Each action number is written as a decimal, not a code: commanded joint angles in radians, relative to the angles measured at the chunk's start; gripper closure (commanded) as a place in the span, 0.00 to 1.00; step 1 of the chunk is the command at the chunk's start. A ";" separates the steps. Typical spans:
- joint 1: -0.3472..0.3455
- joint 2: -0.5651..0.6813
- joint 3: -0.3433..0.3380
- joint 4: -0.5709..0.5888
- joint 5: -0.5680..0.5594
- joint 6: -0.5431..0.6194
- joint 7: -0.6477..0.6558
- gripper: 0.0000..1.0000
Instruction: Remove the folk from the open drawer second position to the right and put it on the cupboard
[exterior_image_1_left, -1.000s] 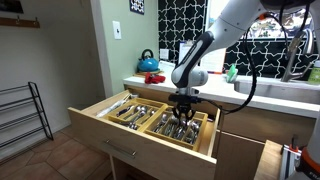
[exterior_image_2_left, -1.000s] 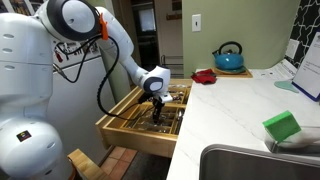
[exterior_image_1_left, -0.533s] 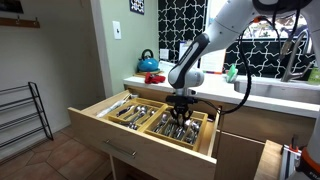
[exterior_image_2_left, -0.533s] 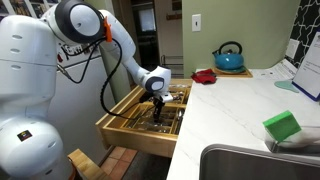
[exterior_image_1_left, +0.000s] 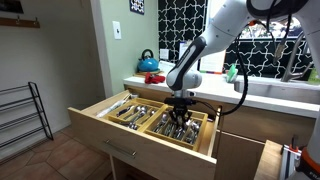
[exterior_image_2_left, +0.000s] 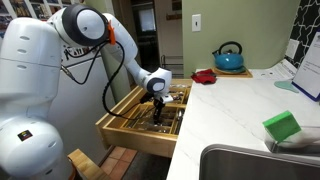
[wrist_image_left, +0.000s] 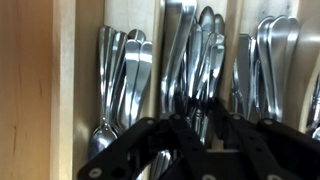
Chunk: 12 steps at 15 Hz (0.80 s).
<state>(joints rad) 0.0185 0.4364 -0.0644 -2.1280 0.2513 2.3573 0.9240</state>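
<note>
The wooden drawer (exterior_image_1_left: 130, 140) stands pulled open under the counter, also in an exterior view (exterior_image_2_left: 128, 128). Its dividers hold rows of silver cutlery. My gripper (exterior_image_1_left: 180, 113) reaches down into the compartment near the drawer's right side, as an exterior view (exterior_image_2_left: 156, 103) also shows. In the wrist view my black fingers (wrist_image_left: 198, 122) are drawn close together around the handles of the forks (wrist_image_left: 197, 55) in the middle compartment. They pinch no single fork. The light countertop (exterior_image_1_left: 275, 97) over the cupboard lies behind the drawer.
A blue kettle (exterior_image_1_left: 148, 63) and a red object (exterior_image_2_left: 204, 76) stand on the counter by the wall. A green sponge (exterior_image_2_left: 282, 127) lies near the sink (exterior_image_2_left: 250, 160). Spoons (wrist_image_left: 120, 70) fill the neighbouring compartment. A wire rack (exterior_image_1_left: 25, 115) stands on the floor.
My arm has shifted slightly, and the gripper has edged a little sideways while staying down in the same drawer compartment.
</note>
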 joint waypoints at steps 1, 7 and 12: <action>0.018 0.033 -0.019 0.035 -0.025 -0.039 0.030 0.67; 0.023 0.042 -0.031 0.049 -0.049 -0.070 0.049 0.60; 0.024 0.039 -0.041 0.040 -0.070 -0.067 0.063 0.61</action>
<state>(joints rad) 0.0300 0.4603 -0.0873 -2.0926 0.2099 2.3092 0.9612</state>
